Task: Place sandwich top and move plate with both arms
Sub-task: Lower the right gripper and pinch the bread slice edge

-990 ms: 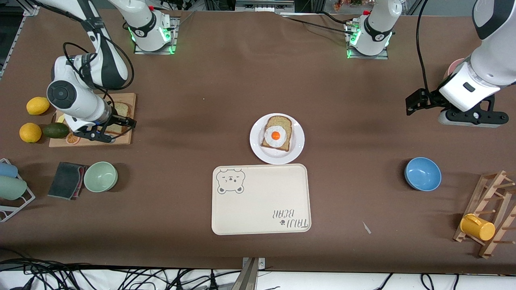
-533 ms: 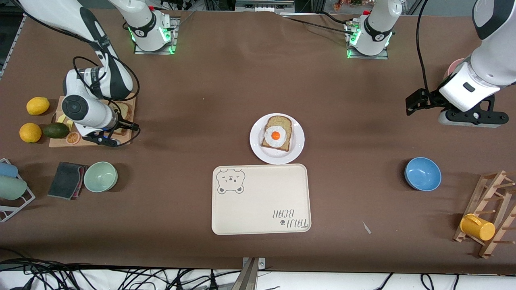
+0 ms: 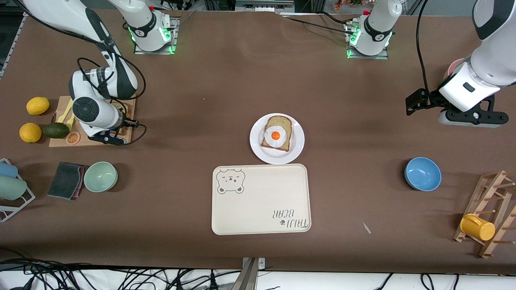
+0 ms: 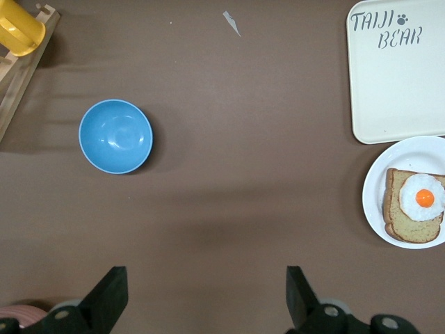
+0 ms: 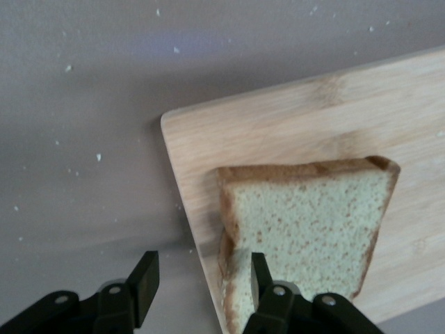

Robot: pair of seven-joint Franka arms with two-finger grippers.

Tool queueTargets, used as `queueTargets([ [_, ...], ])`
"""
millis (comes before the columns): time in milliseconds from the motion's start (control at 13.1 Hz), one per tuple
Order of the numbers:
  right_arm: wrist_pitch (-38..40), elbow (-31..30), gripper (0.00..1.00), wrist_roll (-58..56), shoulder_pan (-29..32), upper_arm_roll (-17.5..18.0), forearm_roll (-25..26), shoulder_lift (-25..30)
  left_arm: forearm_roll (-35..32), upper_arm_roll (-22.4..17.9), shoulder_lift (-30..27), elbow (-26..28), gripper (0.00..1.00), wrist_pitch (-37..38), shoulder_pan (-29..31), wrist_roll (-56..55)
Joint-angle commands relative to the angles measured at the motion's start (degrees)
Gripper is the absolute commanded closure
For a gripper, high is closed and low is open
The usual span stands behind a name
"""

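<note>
Clock bearings are read on the front view, with the plate as dial centre.

- 8 o'clock, at the frame edge: wire rack (image 3: pixel 8 189) with pale cups, cut off.
- 9 o'clock, right arm's end of the table: two yellow citrus fruits (image 3: pixel 37 105), avocado (image 3: pixel 55 130), wooden cutting board (image 5: pixel 313 118).
- The sandwich top (image 5: pixel 313 216) lies flat on that board. From the front the right arm's wrist covers most of it.
- Right gripper (image 5: pixel 203 268) is low at the board's edge, jaws part-way apart and straddling the slice's crust edge. One finger (image 5: pixel 261 278) is over the bread. The other is clear of it, off the board. Not clamped; nothing lifted.
- 8 o'clock, nearer the camera: grey cloth (image 3: pixel 66 180) touching a green bowl (image 3: pixel 100 176).
- Centre: plate (image 3: pixel 258 151) carrying a bread slice (image 3: pixel 278 121) topped by a fried egg (image 3: pixel 275 135).
- 6 o'clock: bear-print tray (image 3: pixel 262 201), its rim just beside the plate's.
- 4 o'clock: blue bowl (image 3: pixel 422 174).
- 2–3 o'clock: left gripper (image 4: pixel 205 273) over bare table, fingers spread wide, empty; this arm waits.
- A pinkish object (image 3: pixel 453 66) is mostly hidden by the left arm; I can't identify it.
- 4 o'clock, at the frame edge: wooden rack (image 3: pixel 494 189), partly cut off, holding a yellow cup (image 3: pixel 477 226).
</note>
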State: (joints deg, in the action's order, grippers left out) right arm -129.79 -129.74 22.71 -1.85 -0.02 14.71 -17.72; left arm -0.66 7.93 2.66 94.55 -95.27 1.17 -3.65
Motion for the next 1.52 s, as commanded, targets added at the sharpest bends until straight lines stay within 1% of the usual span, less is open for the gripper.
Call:
queueTargets([
  [0,1.6,-0.5,0.42,1.3,-0.3,0.0,2.2,0.9,1.4,0.0,0.5,-1.4,0.0,0.8,0.1,0.7],
  [76,1.6,-0.5,0.46,1.4,-0.3,0.0,4.9,0.6,1.4,0.0,0.5,-1.4,0.0,0.7,0.1,0.7],
  [152,2.1,-0.4,0.47,2.2,-0.3,0.0,6.3,0.1,1.4,0.0,0.5,-1.4,0.0,0.7,0.1,0.7],
  [457,3.7,-0.5,0.5,4.7,-0.3,0.1,6.6,0.0,1.4,0.0,0.5,-1.4,0.0,0.7,0.1,0.7],
  [913,3.5,-0.5,0.51,5.3,-0.2,0.1,6.6,-1.3,1.4,0.0,0.5,-1.4,0.0,0.7,0.1,0.7],
  [1218,4.6,-0.4,0.67,5.1,-0.3,0.1,7.4,-1.4,1.4,-0.1,0.5,-1.4,0.0,0.7,0.1,0.7],
  [1294,5.0,-0.4,0.75,5.2,-0.3,0.1,7.9,-1.4,1.4,0.0,0.4,-1.4,0.0,0.7,0.1,0.7],
  [1446,5.6,-0.4,1.0,5.0,-0.3,0.1,7.9,-1.4,1.4,-0.1,0.5,-1.4,0.0,0.7,0.1,0.7],
])
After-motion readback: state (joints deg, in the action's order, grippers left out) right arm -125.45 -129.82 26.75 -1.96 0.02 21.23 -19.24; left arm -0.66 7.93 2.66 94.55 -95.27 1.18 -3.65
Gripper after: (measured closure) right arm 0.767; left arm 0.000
